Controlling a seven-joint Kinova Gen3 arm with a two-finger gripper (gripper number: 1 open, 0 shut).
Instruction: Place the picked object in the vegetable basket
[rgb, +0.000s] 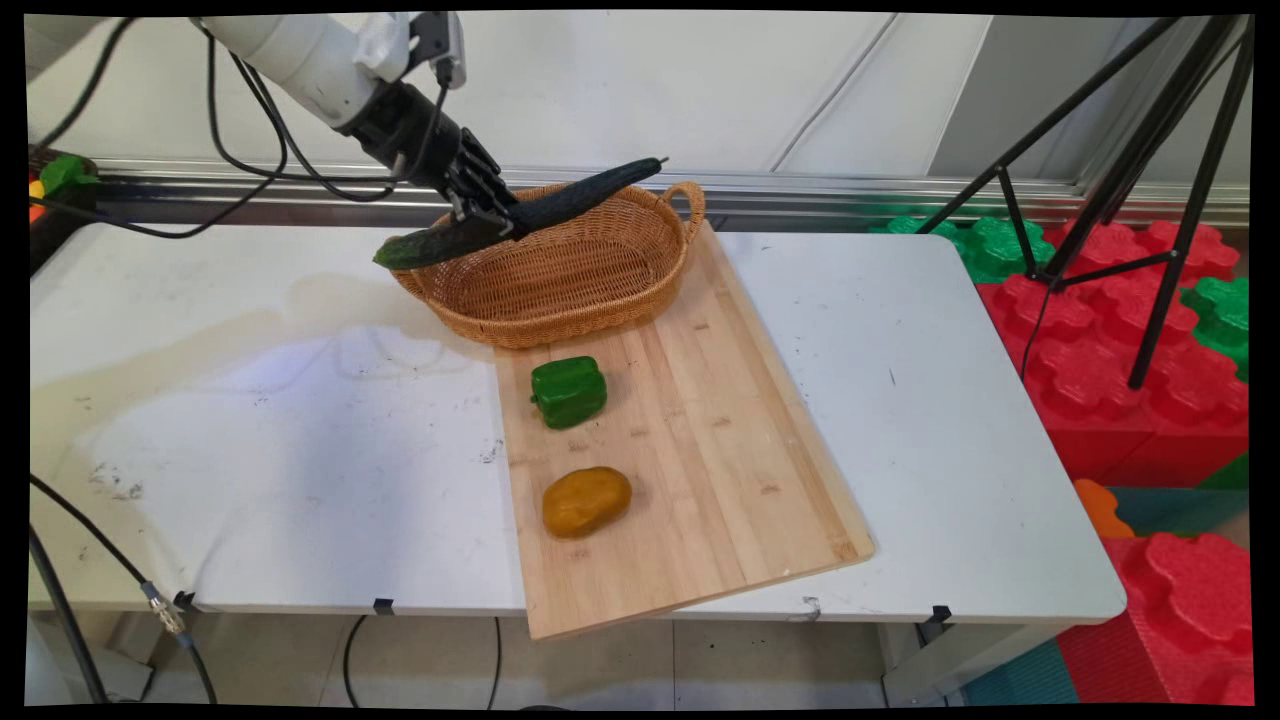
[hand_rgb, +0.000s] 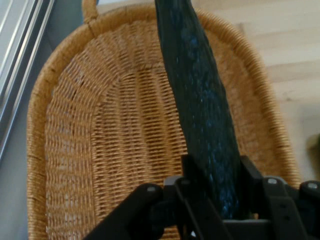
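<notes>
The end effector (rgb: 492, 222) is clamped on a dark green cucumber (rgb: 560, 204), held above the wicker basket (rgb: 585, 290). The cucumber's long axis runs along the basket's length, one tip overhanging the left rim, the other pointing toward the far handle.

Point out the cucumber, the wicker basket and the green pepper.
cucumber (rgb: 585, 194), main view, on its dark upper half above the basket.
wicker basket (rgb: 560, 325), main view, on its near outer wall.
green pepper (rgb: 568, 391), main view, on its middle.
</notes>
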